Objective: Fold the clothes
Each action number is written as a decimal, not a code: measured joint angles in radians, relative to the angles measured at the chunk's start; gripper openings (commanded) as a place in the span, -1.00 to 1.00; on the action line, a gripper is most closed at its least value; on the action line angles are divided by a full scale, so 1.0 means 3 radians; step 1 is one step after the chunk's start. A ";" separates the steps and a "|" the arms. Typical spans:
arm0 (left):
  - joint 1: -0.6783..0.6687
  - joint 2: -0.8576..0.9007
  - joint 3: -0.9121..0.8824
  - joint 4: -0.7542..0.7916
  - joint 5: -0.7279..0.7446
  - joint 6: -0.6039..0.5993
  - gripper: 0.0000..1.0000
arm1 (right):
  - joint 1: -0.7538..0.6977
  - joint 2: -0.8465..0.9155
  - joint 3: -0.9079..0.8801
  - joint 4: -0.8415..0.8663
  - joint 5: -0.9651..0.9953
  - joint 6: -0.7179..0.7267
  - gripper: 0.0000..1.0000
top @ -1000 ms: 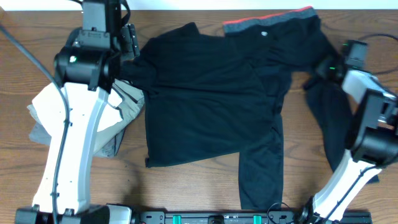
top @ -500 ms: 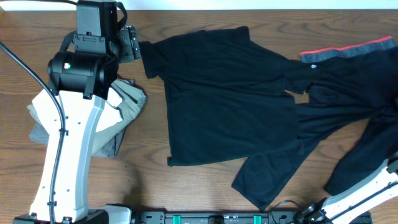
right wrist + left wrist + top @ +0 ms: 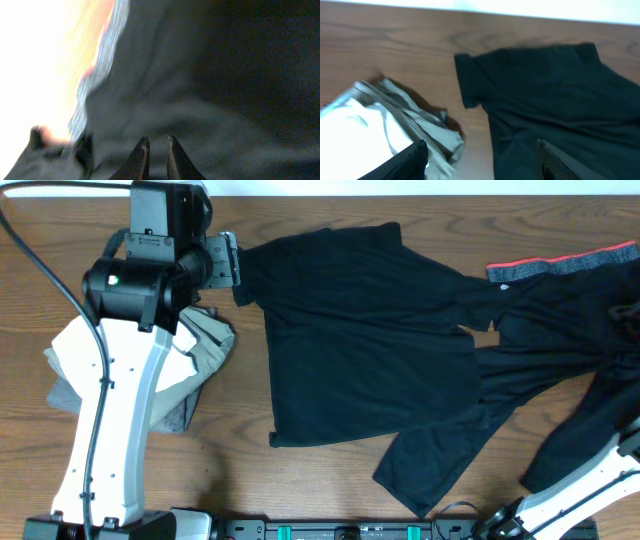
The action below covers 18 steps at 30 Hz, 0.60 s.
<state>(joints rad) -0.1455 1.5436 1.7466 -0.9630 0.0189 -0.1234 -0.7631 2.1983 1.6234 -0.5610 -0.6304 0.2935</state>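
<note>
My left gripper (image 3: 480, 165) stands wide, its 2 fingers (image 3: 400, 162) empty above the spot where the grey and white pile (image 3: 385, 120) lies near the black T-shirt (image 3: 555, 100). My right gripper (image 3: 157, 152) is nearly closed, with a slim gap between its 2 tips. I cannot tell whether cloth is pinched there. Dark fabric fills that view. The T-shirt lies spread on the table (image 3: 330, 490), with the red-edged garment (image 3: 560, 300) overlapping its right side.

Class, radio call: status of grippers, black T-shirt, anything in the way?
Left gripper open at sleeve. Right gripper nearly shut. Black T-shirt flat, unfolded. Red-edged garment touching it.
</note>
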 measured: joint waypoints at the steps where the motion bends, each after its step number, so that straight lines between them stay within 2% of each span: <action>1: 0.0000 0.0017 0.0000 -0.0022 0.0018 0.0000 0.40 | 0.0086 0.0000 0.0001 -0.0160 0.0003 0.0000 -0.77; 8: 0.0000 0.0076 0.0000 -0.0102 0.0108 0.0000 0.41 | 0.0744 0.0000 0.0003 -0.1310 0.0354 -0.0131 -0.79; 15: 0.0000 0.0076 0.0000 -0.0104 0.0116 0.0037 0.42 | 0.0988 0.0000 0.0001 -0.1938 0.0978 -0.0290 -0.77; 18: 0.0000 0.0076 0.0000 -0.0104 0.0114 0.0055 0.41 | 0.0987 -0.0001 -0.0024 -0.2018 0.1199 -0.0313 -0.76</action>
<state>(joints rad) -0.1455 1.5665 1.7466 -0.9943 0.0532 -0.1070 -0.4671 2.1979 1.6161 -1.1664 -0.2707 0.1997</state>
